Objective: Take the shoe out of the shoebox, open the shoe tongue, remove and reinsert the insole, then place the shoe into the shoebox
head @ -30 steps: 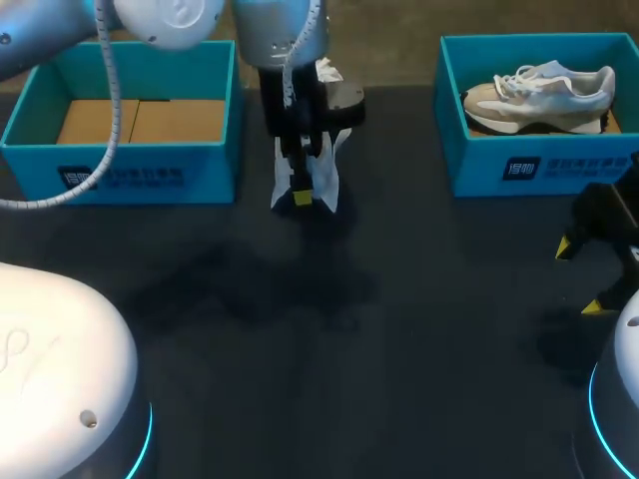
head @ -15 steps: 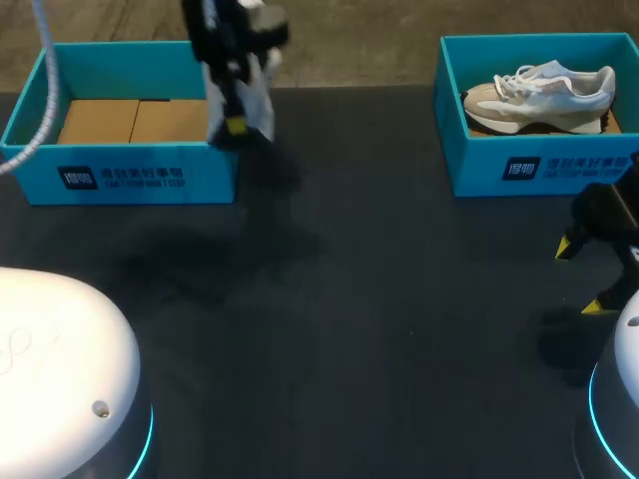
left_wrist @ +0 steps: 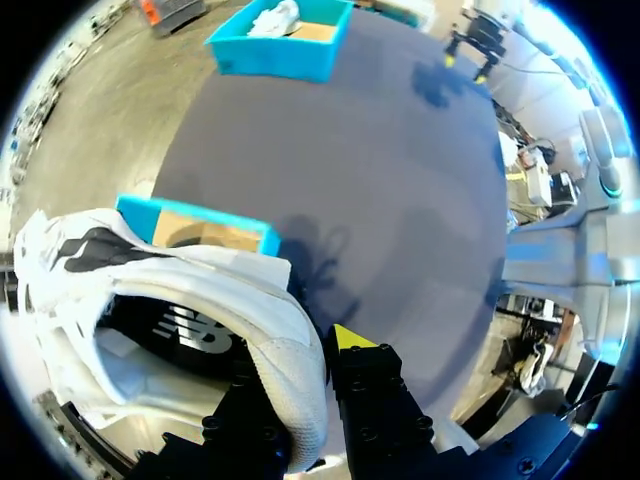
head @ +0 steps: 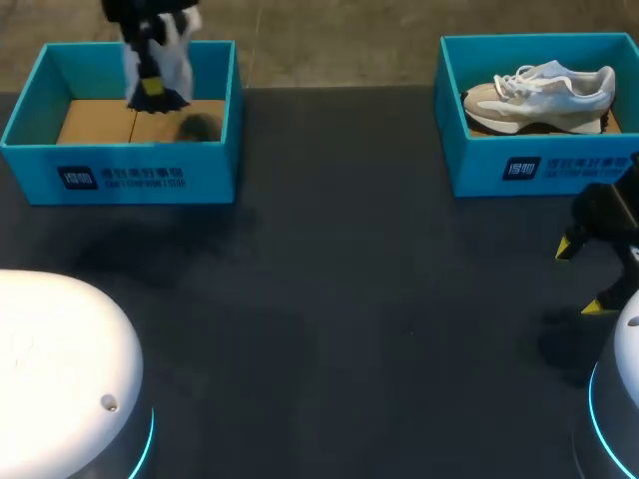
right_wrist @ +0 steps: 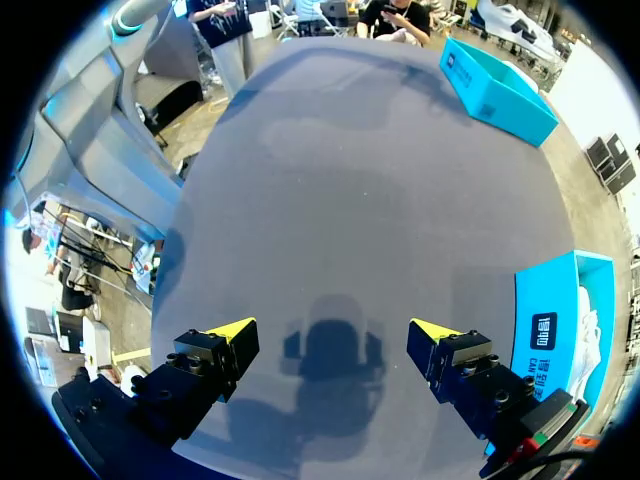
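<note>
the left pincer [head: 152, 92], clamped on the white mesh sneaker [left_wrist: 230, 300], has swung from mid-table to above the open teal cardboard shoebox [head: 120, 178]; lowering it in looks next. right pincer [right_wrist: 330, 345] gapes, idle.

Your left arm base [head: 60, 369] and right arm base [head: 627, 349] are smooth white domes with a glowing cyan ring down low. The right gripper [right_wrist: 335, 330] is chunky black blocks with little screws and yellow wedge tips; left gripper [head: 150, 88] looks the same, black and yellow.
</note>
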